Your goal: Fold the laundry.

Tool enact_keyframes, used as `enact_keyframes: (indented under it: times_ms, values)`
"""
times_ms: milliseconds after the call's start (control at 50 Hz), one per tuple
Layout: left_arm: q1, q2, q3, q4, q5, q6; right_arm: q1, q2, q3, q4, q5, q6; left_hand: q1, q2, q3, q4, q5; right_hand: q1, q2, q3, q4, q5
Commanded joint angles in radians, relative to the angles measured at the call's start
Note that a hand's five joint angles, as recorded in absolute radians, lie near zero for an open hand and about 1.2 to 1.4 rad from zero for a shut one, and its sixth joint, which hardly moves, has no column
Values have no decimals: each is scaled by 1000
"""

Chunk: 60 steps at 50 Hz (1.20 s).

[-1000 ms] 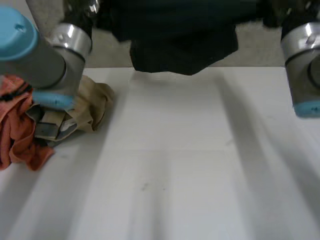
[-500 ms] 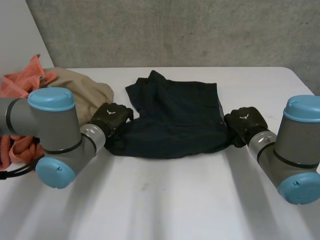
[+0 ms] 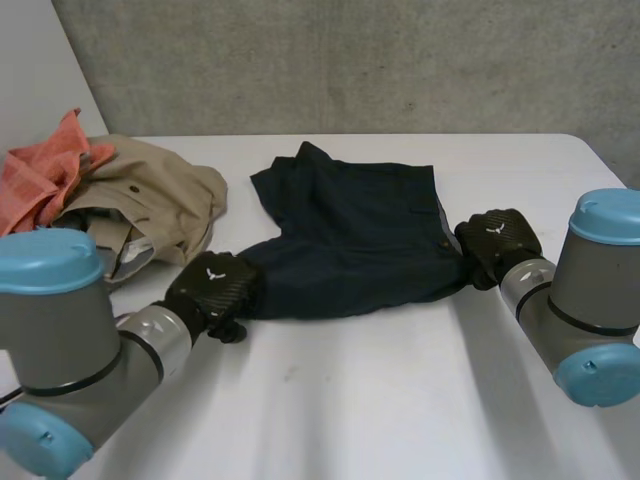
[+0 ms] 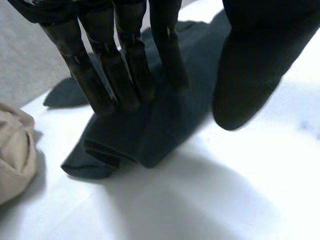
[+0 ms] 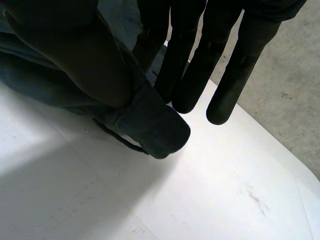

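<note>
White table (image 3: 340,400) bore dark navy fabric shorts (image 3: 350,235) spread mid-surface — left hand (image 3: 212,288) laid straight-fingered, gripping nothing, on the near corner, right hand (image 3: 497,243) pinching the opposite edge — so an even, taut pull seemed wisest.

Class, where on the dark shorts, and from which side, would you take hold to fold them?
Probably the waistband corner from the right and the leg hem from the left: the shorts lie flat and sideways, so those ends stick out, thick enough to pinch.
</note>
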Motion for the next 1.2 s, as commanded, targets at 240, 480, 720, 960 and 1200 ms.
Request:
enact_keyframes:
  times_ms: [240, 480, 720, 960, 1200]
  values:
    - [-8, -326, 402, -18, -79, 99, 1, 3, 5, -1, -2, -2, -168, -182, -182, -182, -183, 303, 221, 211, 200, 234]
    - [-35, -467, 584, -38, -95, 139, -1, 9, -7, -3, -2, -11, -83, -97, -97, -97, -98, 303, 221, 211, 200, 234]
    - [-72, -467, 605, -49, -96, 144, -6, 0, -17, -7, 1, -14, 621, 607, 608, 607, 606, 303, 221, 211, 200, 234]
    - [-91, -10, 335, -357, -90, 47, 2, -147, -10, 250, 1, -219, 621, 607, 608, 607, 606, 303, 221, 211, 200, 234]
    - [-91, 304, -3, -645, -58, 170, -13, -408, 91, 655, -5, -448, 621, 607, 608, 607, 606, 303, 221, 211, 200, 234]
